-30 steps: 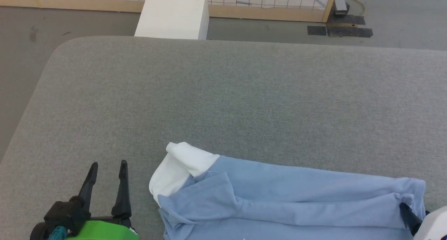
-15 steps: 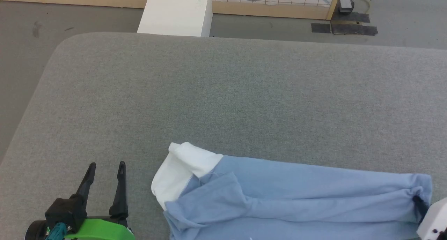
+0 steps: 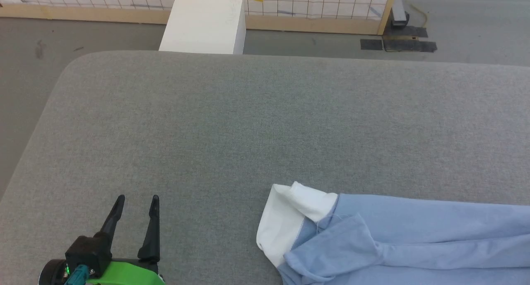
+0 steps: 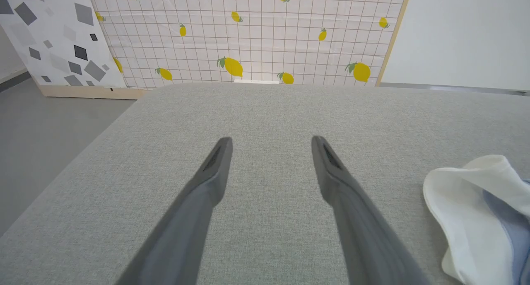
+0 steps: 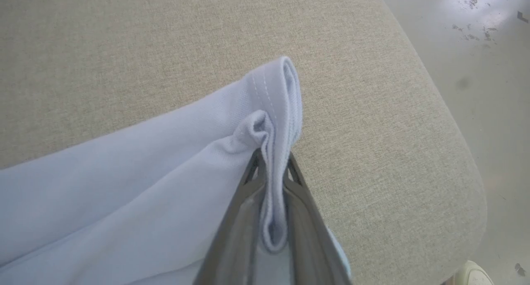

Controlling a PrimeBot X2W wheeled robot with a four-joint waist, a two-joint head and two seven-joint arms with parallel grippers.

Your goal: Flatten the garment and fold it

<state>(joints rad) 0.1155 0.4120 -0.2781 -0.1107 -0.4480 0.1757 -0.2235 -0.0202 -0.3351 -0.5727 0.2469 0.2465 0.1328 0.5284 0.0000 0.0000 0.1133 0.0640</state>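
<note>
1. Left tool [image 3: 137, 199]: fingers spread wide, nothing between them, above the bench [image 3: 248, 111]. It does not touch the bench.
2. Shirt [image 3: 414, 235]: light blue, rumpled, lies on the bench to the right of the left tool, apart from it.
3. White collar [image 3: 290, 218]: the shirt end nearest the left tool, folded over on itself.
4. Right tool [image 5: 273, 154]: closed, pinching a bunched, stitched edge of the shirt. A fold of cloth stands up past its tips.
5. From the right tool, the rest of the shirt spreads to its left over the bench. To its right are the bench's rounded corner and then the floor [image 5: 497, 69].
6. Ahead of the left tool, past the bench's far edge: a white box [image 3: 203, 24] and a lemon-print grid panel [image 4: 248, 28].
</note>
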